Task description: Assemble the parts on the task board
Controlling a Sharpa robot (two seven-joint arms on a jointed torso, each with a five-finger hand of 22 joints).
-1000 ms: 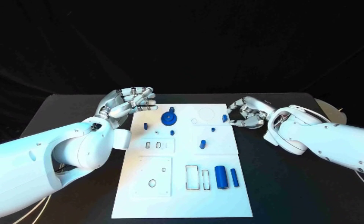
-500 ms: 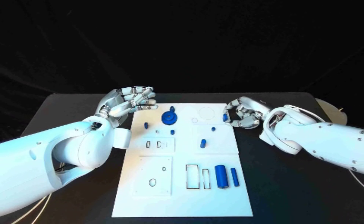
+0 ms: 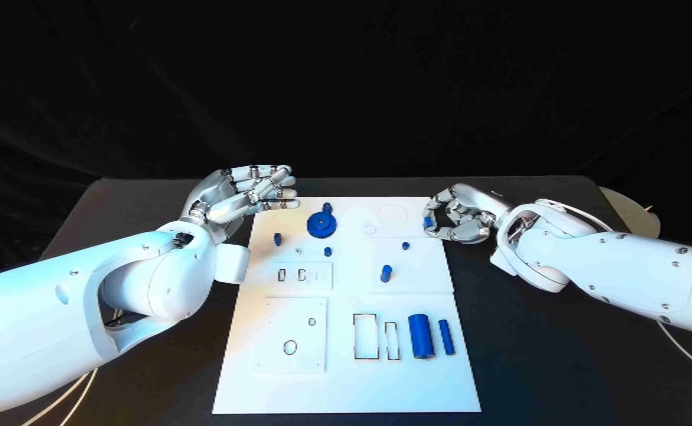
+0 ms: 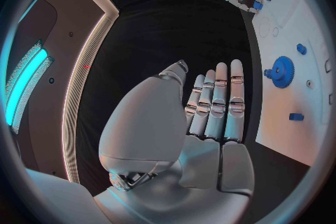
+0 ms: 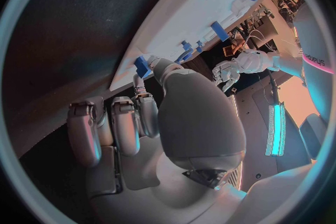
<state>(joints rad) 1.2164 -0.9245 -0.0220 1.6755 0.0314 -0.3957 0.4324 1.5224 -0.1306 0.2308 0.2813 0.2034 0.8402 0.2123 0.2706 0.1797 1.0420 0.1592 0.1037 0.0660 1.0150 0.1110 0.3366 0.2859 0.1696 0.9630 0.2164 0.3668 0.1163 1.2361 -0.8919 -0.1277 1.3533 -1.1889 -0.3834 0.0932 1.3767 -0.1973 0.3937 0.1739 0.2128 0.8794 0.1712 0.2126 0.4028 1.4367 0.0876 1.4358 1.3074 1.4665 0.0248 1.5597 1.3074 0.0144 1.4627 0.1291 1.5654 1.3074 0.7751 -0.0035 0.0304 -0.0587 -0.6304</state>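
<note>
My right hand (image 3: 464,218) pinches a blue part (image 3: 430,222) at the board's (image 3: 346,386) edge to lift it, left hand (image 3: 245,193) spread, empty.

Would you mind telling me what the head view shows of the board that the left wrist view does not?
Head view alone: the near half of the white board, with a large blue cylinder and a slimmer rod beside rectangular slots. Left wrist view alone: the left hand's straight, empty fingers seen from behind. Both: the blue gear and the right hand at a small blue piece on the board's edge.
</note>
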